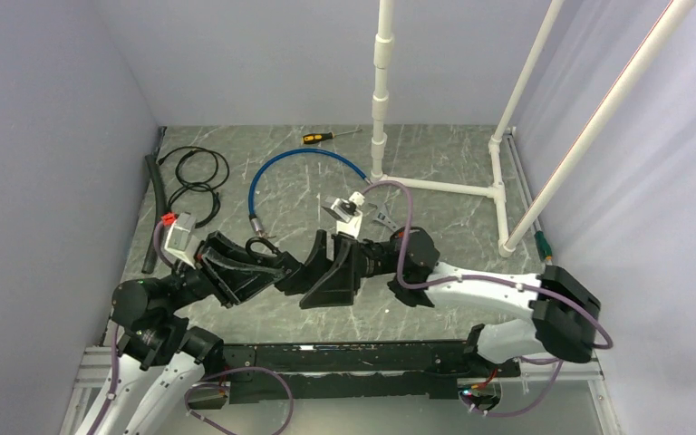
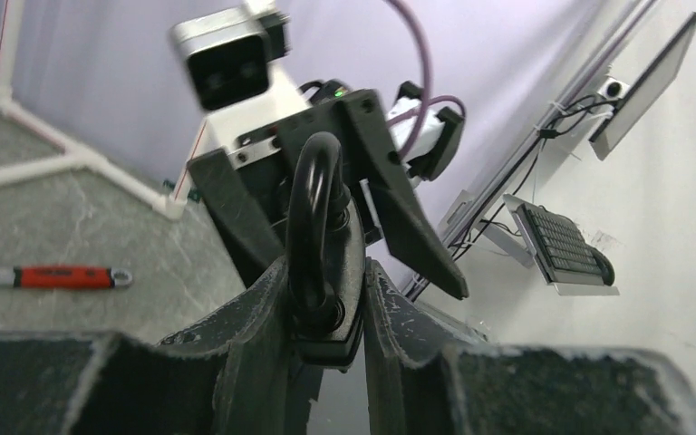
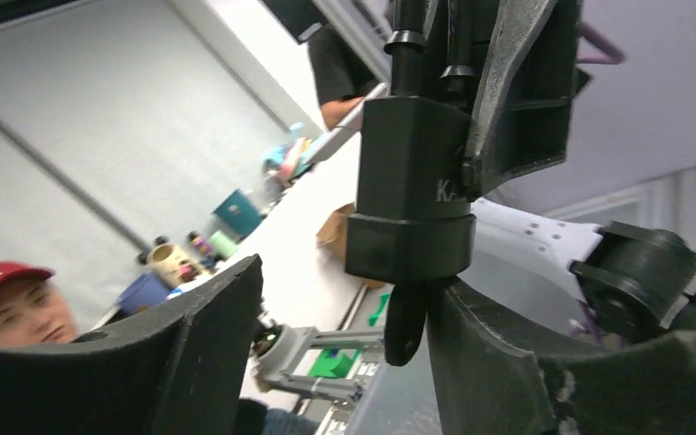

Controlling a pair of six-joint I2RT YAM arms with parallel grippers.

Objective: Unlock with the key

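Padlock (image 3: 412, 181) is off the table (image 1: 435, 217), held in the air between your two arms near the middle of the scene. Your left gripper (image 2: 326, 283) has its jaws closed partway on the black lock body, one finger pressed to each side. The shackle (image 2: 313, 208) loops back towards your left wrist camera, away from the right arm, and in the left wrist view it looks seated in the body.

The key (image 3: 404, 324) is in the lock's end face, its dark head sticking out towards your right wrist camera. Your right gripper (image 3: 349, 292) faces the lock with its jaws spread wide on either side of the key head and holds nothing. The key head hangs close beside one finger with a clear gap to the other; you cannot tell whether it touches the closer one.

On the far part of the table lie a yellow-handled screwdriver (image 1: 320, 138), a blue hose (image 1: 272, 168) and, to the left, a coiled black cable (image 1: 198, 170). A white pipe frame (image 1: 435, 186) stands on the far right. A red-handled tool (image 2: 59, 276) lies on the table in the left wrist view.
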